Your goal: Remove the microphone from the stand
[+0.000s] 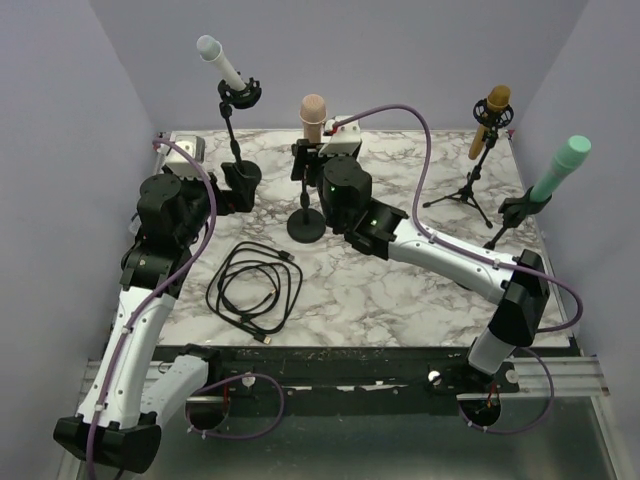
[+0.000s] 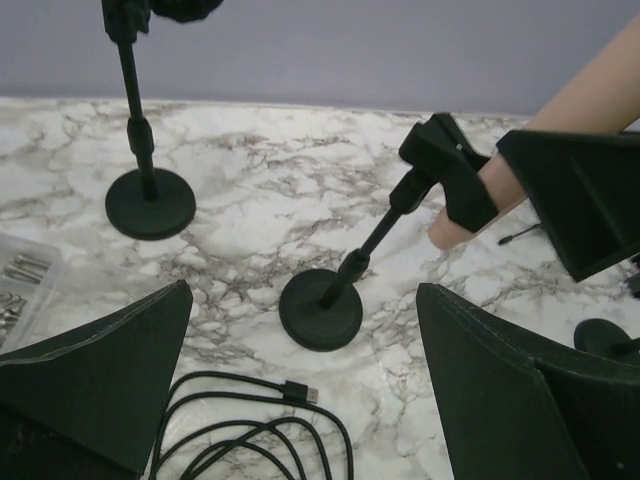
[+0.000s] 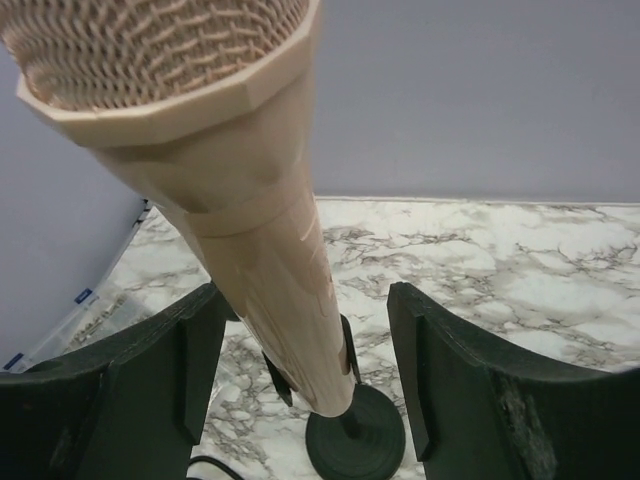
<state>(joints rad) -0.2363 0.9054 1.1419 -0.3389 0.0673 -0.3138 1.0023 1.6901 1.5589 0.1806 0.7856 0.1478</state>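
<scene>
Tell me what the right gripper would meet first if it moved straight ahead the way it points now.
Most likely the pink microphone: it stands between the open fingers of the right gripper, just ahead in the wrist view. The stand clip sits right below it, so depth decides which touches first.

No readable text; blue label (image 3: 82, 296) on plastic bag (image 3: 100, 312), left of pink microphone (image 3: 270, 250), too blurred.

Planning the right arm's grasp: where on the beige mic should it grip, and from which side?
Grip the mic on its tapered body, below the grille and above the clip. It leans head-up in the stand, so straddle it from the near side, where the right gripper sits open.
</scene>
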